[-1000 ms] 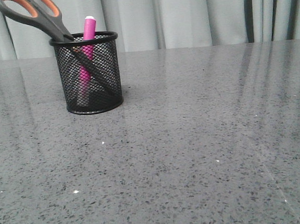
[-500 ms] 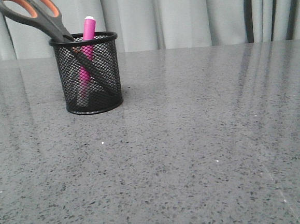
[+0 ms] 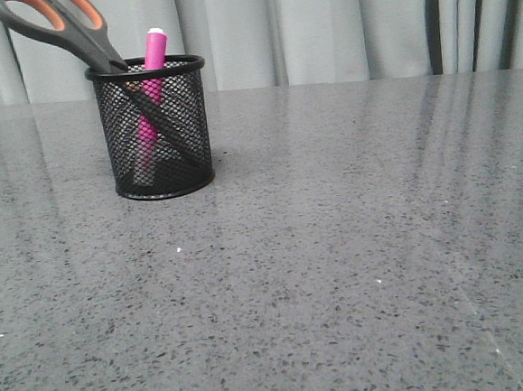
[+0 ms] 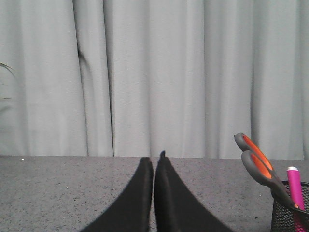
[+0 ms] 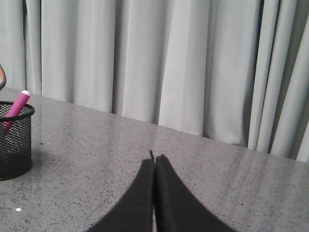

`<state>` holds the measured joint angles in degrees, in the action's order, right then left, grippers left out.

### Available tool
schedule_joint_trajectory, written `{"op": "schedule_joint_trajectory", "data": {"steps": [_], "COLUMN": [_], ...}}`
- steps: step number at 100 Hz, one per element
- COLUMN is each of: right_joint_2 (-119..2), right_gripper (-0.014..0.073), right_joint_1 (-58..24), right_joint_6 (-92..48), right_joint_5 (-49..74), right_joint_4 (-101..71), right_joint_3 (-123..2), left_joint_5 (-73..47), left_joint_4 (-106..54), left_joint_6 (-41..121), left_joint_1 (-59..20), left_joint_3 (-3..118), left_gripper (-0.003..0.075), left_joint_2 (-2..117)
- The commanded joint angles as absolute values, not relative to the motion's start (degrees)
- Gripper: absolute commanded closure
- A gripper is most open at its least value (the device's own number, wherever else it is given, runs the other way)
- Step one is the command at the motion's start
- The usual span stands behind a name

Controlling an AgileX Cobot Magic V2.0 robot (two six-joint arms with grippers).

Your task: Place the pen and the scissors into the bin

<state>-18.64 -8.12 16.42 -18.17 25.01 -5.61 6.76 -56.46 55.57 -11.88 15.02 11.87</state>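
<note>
Grey speckled stone: desk (image 3: 340,271), broad, glossy, backed by pale curtain (image 3: 321,28). Toward 10 o'clock in the front view, bin (image 3: 152,127) of black wire mesh, upright, well back from the near edge. Inside it, scissors (image 3: 68,34), blades down, long axis slanting from lower right to upper left, orange-lined loops jutting past the rim toward 10 o'clock. Beside them in the same cup, pen (image 3: 152,73), magenta, nearly upright, pale tip poking just above the rim toward 12 o'clock.

Neither arm visible in the front view. Left pincer (image 4: 154,162): dark fingers pressed together, nothing between them, pointing across bare stone toward the curtain. Right pincer (image 5: 153,158): likewise closed on nothing, fingers meeting in a thin seam.

Deciding relation: cup and contents at about 4 o'clock in the left wrist view, at the frame's edge, near; at about 9 o'clock in the right wrist view, farther off. Left arm therefore judged the nearer. Both articles already standing in the cup, so task judged complete, with no grasp apparently called for; only risk, the top-heavy scissors leaning on the rim and possibly tipping a light cup if nudged.
</note>
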Motion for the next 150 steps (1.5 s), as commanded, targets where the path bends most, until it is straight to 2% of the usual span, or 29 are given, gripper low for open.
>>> {"op": "schedule_joint_trajectory", "data": {"steps": [1, 86, 95, 105, 112, 121, 150], "right_joint_2": [-18.69, -18.69, -18.69, -18.69, -18.69, -18.69, -18.80], "right_gripper": [0.0662, 0.0662, 0.0662, 0.0662, 0.0662, 0.0662, 0.0662], "right_joint_1": [-7.60, -7.60, -7.60, -7.60, -7.60, -7.60, -7.60], "right_joint_6": [16.09, 16.09, 16.09, 16.09, 16.09, 16.09, 16.09], "right_joint_5": [-21.02, -21.16, -21.16, -21.16, -21.16, -21.16, -21.16], "right_joint_4": [24.38, 24.38, 24.38, 24.38, 24.38, 24.38, 24.38], "right_joint_3": [-7.00, -7.00, -7.00, -7.00, -7.00, -7.00, -7.00], "left_joint_5": [9.08, 9.33, 9.39, 7.59, 1.53, -4.23, -4.10], "left_joint_4": [-56.55, -54.03, -37.83, -11.32, -4.61, -4.49, -2.99], "left_joint_6": [54.98, 54.59, 40.38, 11.41, 1.62, 0.68, -0.61], "left_joint_1": [-11.90, -11.80, -11.04, -7.78, -5.51, -3.91, -5.71], "left_joint_3": [16.47, 16.13, 15.62, 14.48, 13.56, 11.24, 1.61], "left_gripper": [0.0742, 0.0742, 0.0742, 0.0742, 0.0742, 0.0742, 0.0742], "left_joint_2": [12.39, 12.39, 12.39, 12.26, 10.94, 8.03, -1.81]}}
